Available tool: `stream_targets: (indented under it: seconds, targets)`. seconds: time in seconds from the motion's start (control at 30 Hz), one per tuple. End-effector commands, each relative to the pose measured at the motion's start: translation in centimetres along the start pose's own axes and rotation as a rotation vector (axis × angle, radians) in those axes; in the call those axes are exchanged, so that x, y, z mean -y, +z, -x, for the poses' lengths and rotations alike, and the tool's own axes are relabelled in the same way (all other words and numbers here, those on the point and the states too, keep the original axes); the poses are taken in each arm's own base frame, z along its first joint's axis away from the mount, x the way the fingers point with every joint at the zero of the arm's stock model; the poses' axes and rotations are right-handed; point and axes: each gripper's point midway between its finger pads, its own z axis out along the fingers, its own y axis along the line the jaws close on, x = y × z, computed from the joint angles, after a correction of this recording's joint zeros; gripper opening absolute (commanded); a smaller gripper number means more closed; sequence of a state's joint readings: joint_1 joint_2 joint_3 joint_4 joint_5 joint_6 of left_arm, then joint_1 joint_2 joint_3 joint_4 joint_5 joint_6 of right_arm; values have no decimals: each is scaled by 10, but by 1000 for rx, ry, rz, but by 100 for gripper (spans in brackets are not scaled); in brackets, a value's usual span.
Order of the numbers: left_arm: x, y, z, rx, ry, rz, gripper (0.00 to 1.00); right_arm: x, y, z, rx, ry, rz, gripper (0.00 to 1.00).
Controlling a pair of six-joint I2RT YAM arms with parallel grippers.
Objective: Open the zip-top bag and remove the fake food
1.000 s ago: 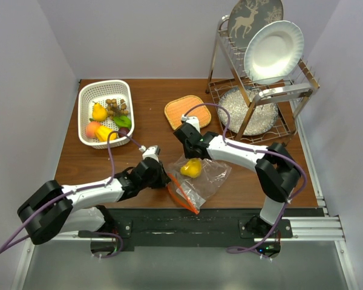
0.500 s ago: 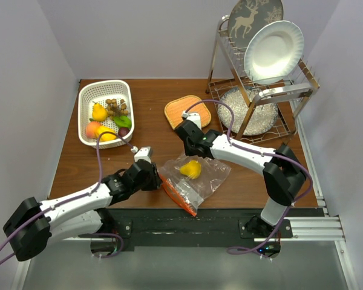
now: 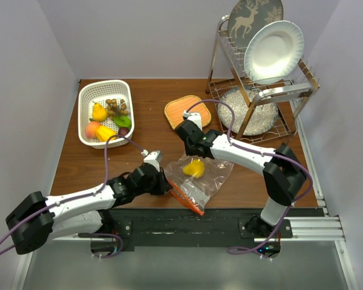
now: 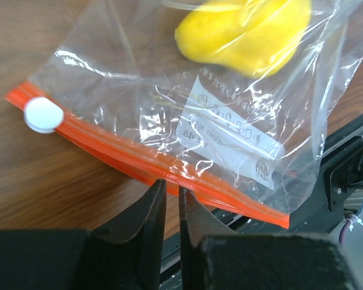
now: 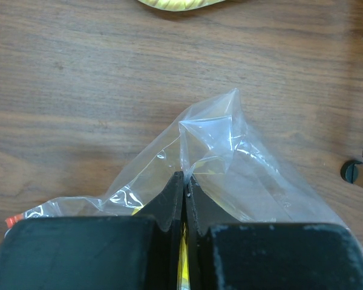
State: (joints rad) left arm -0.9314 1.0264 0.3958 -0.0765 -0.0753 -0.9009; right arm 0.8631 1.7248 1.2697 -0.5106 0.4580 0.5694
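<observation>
Top external view, question from kj: the zip-top bag [image 3: 212, 178] lies in the lower middle of the frame with one yellow piece [image 3: 195, 168] inside. The rest of the fake food [image 3: 106, 121] sits in the basket [image 3: 81, 109] at upper left. So which step is this?

mo: Looks like emptying to me, one piece to go. Right wrist cam shows the right gripper [image 5: 183, 179] clamped tight on a pinch of clear film, at the bag's upper edge in the top view. Left wrist cam has the left gripper [image 4: 172, 192] at a narrow slit, tips right on the lower edge of the zipper strip [image 4: 127, 154], white slider [image 4: 43, 115] off at the left. Can't tell if any plastic sits between them.

kj: And next?

mo: My guess is it needs a real hold on one lip of the mouth, then spread it so the yellow piece can slide out.
</observation>
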Motion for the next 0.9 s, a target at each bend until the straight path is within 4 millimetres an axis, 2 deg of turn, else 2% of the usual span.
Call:
stream_targets:
  seconds: [0.0, 0.1, 0.23, 0.33, 0.4, 0.43, 0.6, 0.73, 0.87]
  targets:
    - [27, 12, 2, 27, -94, -123, 19, -1, -9, 19, 50, 37, -13, 0]
    - [30, 14, 2, 41, -110, -126, 21, 0, -7, 18, 47, 36, -18, 0]
    - [27, 18, 7, 71, -116, -104, 32, -2, -2, 15, 38, 35, -20, 0]
    - [22, 27, 8, 86, -135, -82, 35, -2, -1, 13, 35, 34, -18, 2]
    - [17, 33, 8, 99, -156, -55, 38, 0, -3, 13, 33, 32, -22, 18]
    - [15, 35, 8, 103, -162, -47, 39, 3, -5, 12, 29, 22, -30, 33]
    - [9, 44, 10, 116, -170, -6, 39, 15, -21, 19, 49, -2, -54, 61]
    - [8, 47, 10, 115, -165, 4, 38, 24, -36, 23, 62, -1, -59, 64]
    - [9, 48, 10, 114, -158, 6, 39, 35, -44, 13, 62, -11, -59, 66]
